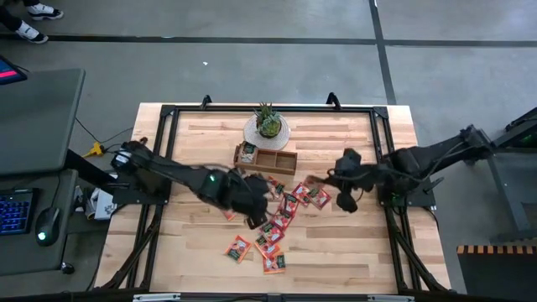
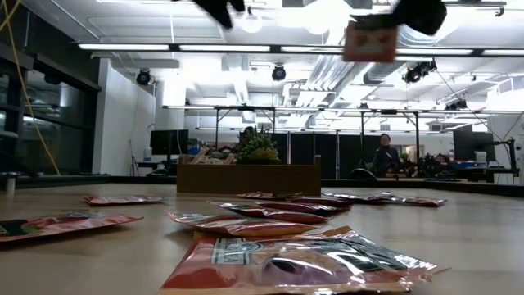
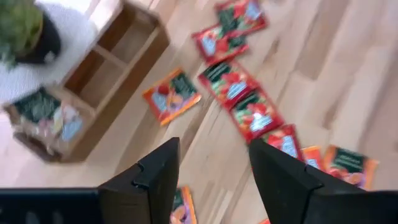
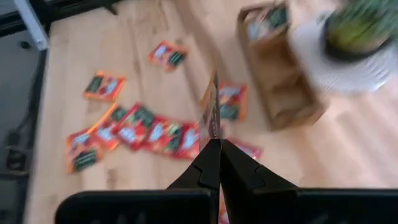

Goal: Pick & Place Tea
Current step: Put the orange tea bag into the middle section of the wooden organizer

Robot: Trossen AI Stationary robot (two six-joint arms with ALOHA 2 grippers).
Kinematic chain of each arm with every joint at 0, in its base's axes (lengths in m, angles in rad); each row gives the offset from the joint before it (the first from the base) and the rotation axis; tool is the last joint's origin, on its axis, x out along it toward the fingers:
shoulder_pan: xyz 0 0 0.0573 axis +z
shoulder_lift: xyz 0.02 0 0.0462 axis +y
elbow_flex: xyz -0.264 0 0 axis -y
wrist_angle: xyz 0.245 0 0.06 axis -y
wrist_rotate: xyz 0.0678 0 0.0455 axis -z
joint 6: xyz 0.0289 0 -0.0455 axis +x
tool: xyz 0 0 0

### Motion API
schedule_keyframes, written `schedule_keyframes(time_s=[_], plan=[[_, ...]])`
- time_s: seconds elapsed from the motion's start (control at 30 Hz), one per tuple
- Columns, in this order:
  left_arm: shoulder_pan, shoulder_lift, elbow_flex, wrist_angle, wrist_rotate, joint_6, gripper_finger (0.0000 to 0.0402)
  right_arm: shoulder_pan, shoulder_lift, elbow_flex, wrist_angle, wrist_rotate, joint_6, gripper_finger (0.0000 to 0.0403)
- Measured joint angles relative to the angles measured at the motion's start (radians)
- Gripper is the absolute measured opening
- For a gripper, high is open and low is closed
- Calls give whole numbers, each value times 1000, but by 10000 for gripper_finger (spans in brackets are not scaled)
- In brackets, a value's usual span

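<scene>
Several red-orange tea sachets point(image 1: 277, 222) lie flat and scattered on the wooden table, in front of the brown three-compartment tray point(image 1: 277, 159). One end compartment point(image 3: 46, 115) holds a few sachets. My right gripper point(image 4: 219, 146) hovers right of the pile, above the table, shut on one sachet point(image 2: 370, 41). My left gripper point(image 3: 214, 165) is open and empty. It hangs over the left part of the pile point(image 1: 252, 205), near the tray, with sachets point(image 3: 239, 93) lying beyond its fingers. My right gripper pinches one red-orange sachet between its two fingertips by one edge point(image 4: 213, 134). The sachet stands edge-on ahead of the fingers in the right wrist view. In the low view it shows its face point(image 2: 370, 41), lifted well clear of the table.
A potted plant point(image 1: 268, 126) on a white round mat stands just behind the tray. A black frame point(image 1: 168, 113) runs around the tabletop's edges. Bare wood lies to the right of the pile and along the near edge. People and desks show in the room beyond.
</scene>
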Motion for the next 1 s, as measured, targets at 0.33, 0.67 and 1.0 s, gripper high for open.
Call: schedule_keyframes(time_s=[0.33,0.67,1.0], plan=[[173,-155,-2,69,184,336,156,-206,76,207,-35,-22,-246,0],[413,-293,-99,219,564,585,156,-377,274,396,-32,-165,-421,0],[572,-553,-568,625,803,569,156,-473,454,498,0,-311,-475,0]])
